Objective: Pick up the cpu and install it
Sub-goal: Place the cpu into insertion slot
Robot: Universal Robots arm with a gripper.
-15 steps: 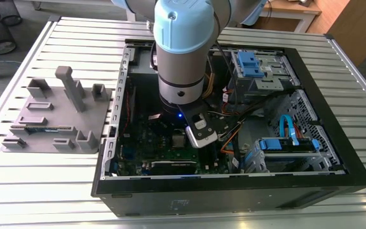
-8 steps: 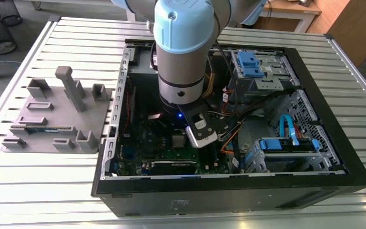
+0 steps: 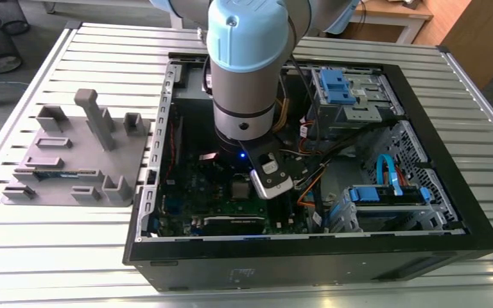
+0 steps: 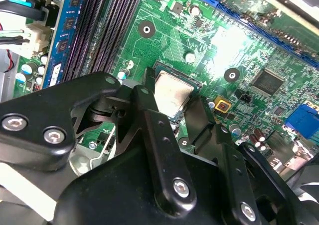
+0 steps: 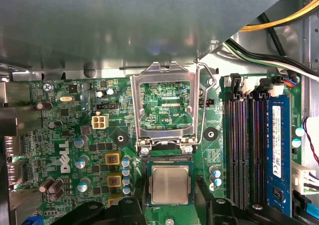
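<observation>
The cpu [image 5: 170,184], a small square chip with a dull silvery top, lies flat in the black socket of the green motherboard [image 5: 75,150]; in the second wrist view the cpu [image 4: 172,93] sits between my black fingers [image 4: 149,110]. My gripper [image 5: 170,201] straddles it, open, one finger on each side with a thin strip of socket frame showing between pads and chip. The metal socket cover [image 5: 166,105] stands flipped up behind the socket. In the exterior view my arm [image 3: 244,122] reaches down into the open computer case [image 3: 418,212].
Black and blue memory slots [image 5: 249,145] run beside the socket, with cable bundles [image 5: 279,60] near them. Drive bays with blue clips [image 3: 384,196] fill the case on the exterior view's right. A grey block tray [image 3: 75,160] holding a thin green memory stick [image 3: 58,172] sits outside the case.
</observation>
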